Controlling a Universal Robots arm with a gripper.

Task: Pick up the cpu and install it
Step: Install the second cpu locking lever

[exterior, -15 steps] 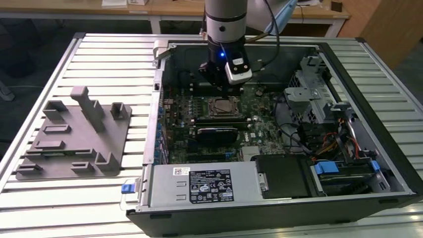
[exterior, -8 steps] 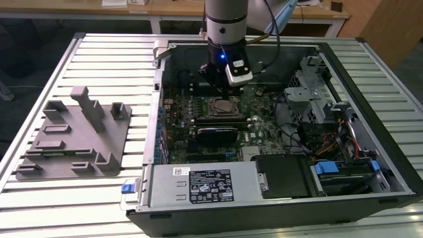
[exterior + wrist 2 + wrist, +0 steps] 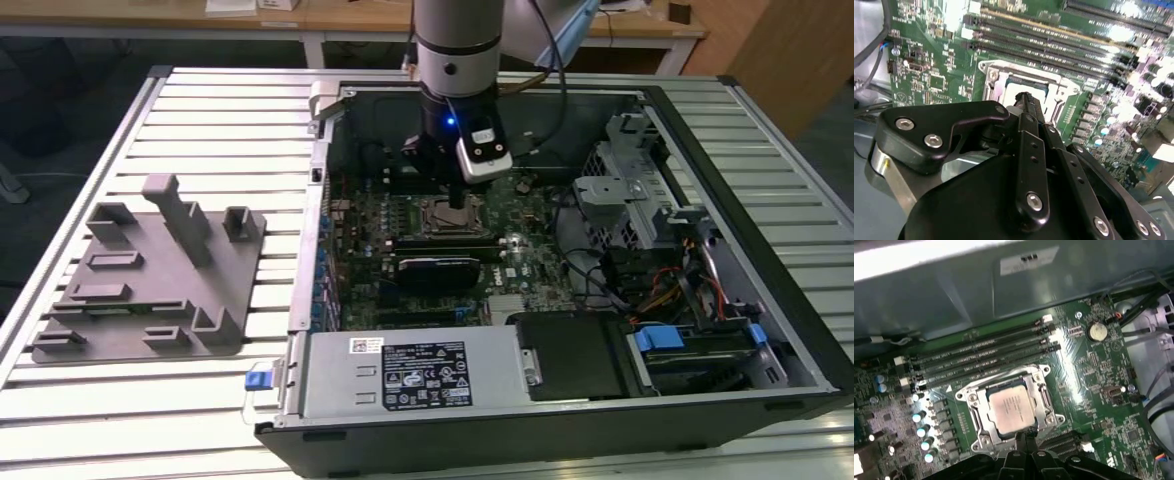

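Observation:
The cpu (image 3: pixel 1011 410) lies flat inside the metal-framed socket (image 3: pixel 972 399) on the green motherboard, its silver-grey top facing up. In the second wrist view the cpu (image 3: pixel 1013 91) shows as a pale patch just beyond the black finger tips. My gripper (image 3: pixel 1023 436) hangs directly over the socket's edge, its fingers drawn together and shut with nothing between them. In the exterior view the gripper (image 3: pixel 461 196) reaches down into the open computer case right above the socket (image 3: pixel 445 213).
Memory slots (image 3: pixel 984 356) run beside the socket and a coin battery (image 3: pixel 1097 331) sits further along the board. In the case are a power supply (image 3: pixel 414 375), a drive cage (image 3: pixel 630 200) and loose cables (image 3: pixel 674 290). A grey fixture (image 3: pixel 147 280) stands at the exterior view's left.

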